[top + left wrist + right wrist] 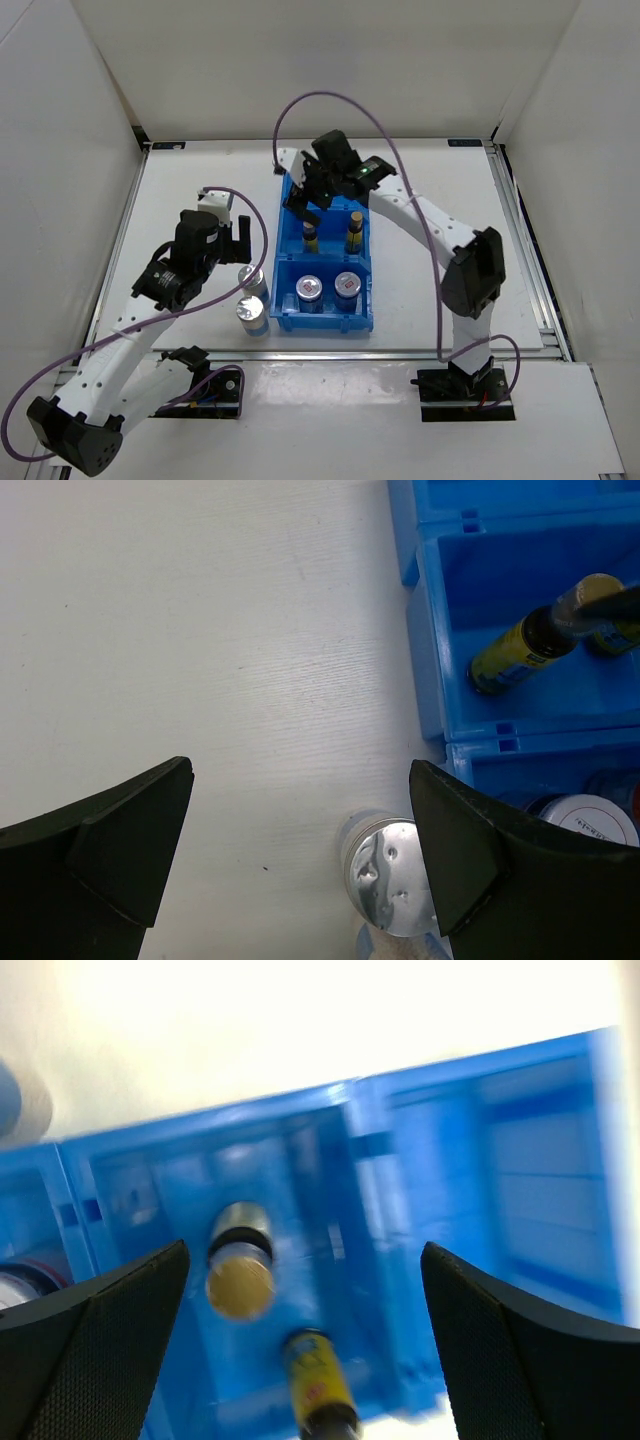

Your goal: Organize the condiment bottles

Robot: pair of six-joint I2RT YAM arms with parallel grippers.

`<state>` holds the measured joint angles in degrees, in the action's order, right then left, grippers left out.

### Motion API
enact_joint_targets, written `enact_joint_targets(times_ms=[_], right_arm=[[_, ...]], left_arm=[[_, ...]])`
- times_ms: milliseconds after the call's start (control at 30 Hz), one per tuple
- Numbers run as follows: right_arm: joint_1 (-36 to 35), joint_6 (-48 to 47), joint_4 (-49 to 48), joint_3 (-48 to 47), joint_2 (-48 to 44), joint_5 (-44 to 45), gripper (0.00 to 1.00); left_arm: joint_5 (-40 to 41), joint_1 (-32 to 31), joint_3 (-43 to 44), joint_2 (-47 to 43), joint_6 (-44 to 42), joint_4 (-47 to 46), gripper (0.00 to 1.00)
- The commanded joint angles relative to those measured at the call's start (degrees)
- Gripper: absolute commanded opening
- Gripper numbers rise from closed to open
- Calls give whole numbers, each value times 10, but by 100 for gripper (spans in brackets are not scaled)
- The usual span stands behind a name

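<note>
Standing upright in the middle compartment of the blue bin (320,322), two slim amber bottles (311,236) with yellow labels are seen side by side, not touching. Two short red-and-white-labelled jars (309,290) are seated in the bin's near compartment, also side by side. Two silver-capped shakers (252,314) are left on the table (190,180) just outside the bin's left wall, one behind the other, level with the near compartment. The right gripper (310,207) is poised over the bin, above the left-hand amber bottle, its jaws spread wide and nothing grasped between them; in its blurred wrist view both bottles are seen below the parted jaws. The left gripper (233,245) is held to the left of the bin, over the table near the farther shaker, its jaws likewise released and nothing gripped
</note>
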<state>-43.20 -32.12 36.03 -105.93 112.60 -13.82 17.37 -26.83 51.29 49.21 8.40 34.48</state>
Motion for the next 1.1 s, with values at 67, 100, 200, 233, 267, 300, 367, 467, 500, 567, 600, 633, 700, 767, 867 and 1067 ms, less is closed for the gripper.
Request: enact_joint_targets(times_ms=[67,100,200,233,267,300,367,467,500,567,600,633,700,767,867,1067], right_arm=[[-7,66,-11,-69,-129,72,100],[-7,80,-11,-69,-139,80,100],[-7,238,23,-69,-180,202,100],[-7,281,46,-69,-191,238,100],[-7,300,101,-75,-212,238,100],[-1,308,125,-75,-224,229,100],[-1,332,151,-27,-275,192,100],[-1,377,145,81,-363,143,100],[-1,385,145,106,-386,135,100],[-1,399,145,169,-449,126,100],[-1,399,145,186,-487,126,100],[-1,406,153,200,-504,126,100],[-1,406,169,230,-546,132,100],[-1,406,185,235,-570,132,100],[-1,406,208,227,-576,132,100],[-1,399,247,199,-594,132,100]], left_arm=[[-7,-2,9,1,3,-2,100],[-16,-2,9,1,3,-8,100],[-68,-23,2,21,3,1,100],[-113,-29,16,28,13,18,100],[-131,-29,43,40,23,35,100],[-145,-29,59,47,48,54,100],[-162,-29,88,60,68,115,100],[-174,-29,112,60,90,161,100],[-179,-29,112,60,99,167,100],[-169,-29,106,54,110,193,100],[-157,-29,106,54,124,204,100],[-157,-29,106,54,129,213,100],[-144,-29,101,60,137,227,100],[-144,-29,95,60,144,227,100],[-150,-29,90,79,151,227,100],[-153,-29,90,136,151,222,100]])
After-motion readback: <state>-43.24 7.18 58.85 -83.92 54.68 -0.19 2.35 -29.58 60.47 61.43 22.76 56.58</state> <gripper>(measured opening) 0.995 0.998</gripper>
